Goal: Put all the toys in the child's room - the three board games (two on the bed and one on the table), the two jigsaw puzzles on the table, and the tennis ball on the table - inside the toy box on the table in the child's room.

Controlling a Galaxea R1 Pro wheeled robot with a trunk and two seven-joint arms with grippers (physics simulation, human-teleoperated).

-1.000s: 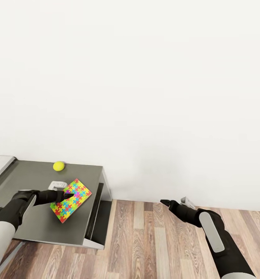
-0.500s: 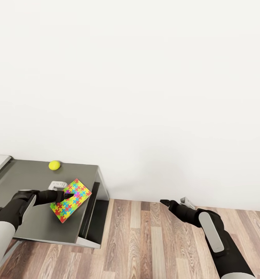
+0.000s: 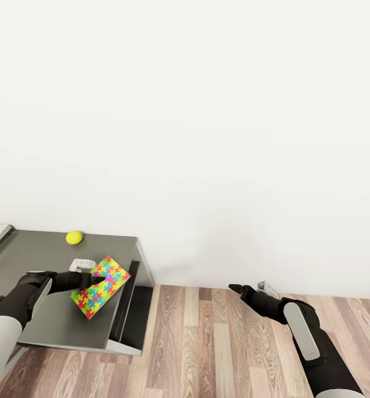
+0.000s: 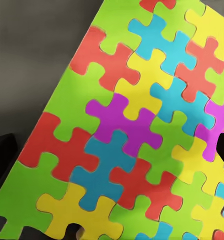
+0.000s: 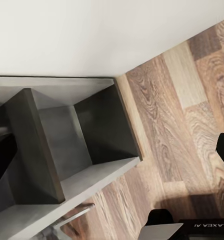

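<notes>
The whole scene has slid a little further left since a moment ago, table and ball together, so that is the robot's own view turning; the arms keep their pose. The left gripper (image 3: 98, 280) stays clamped on the jigsaw puzzle (image 3: 101, 286), holding it tilted just above the dark grey table (image 3: 52, 320), near its right edge. Up close the jigsaw puzzle (image 4: 127, 130) is a thin board of interlocking pieces in red, yellow, green, blue and purple (bright as sweets). The tennis ball (image 3: 74, 237), small and yellow-green, sits on the table by the wall, apart from the puzzle. The right gripper (image 3: 233, 287) hangs over the wood floor (image 3: 218, 348), its fingers wide apart.
</notes>
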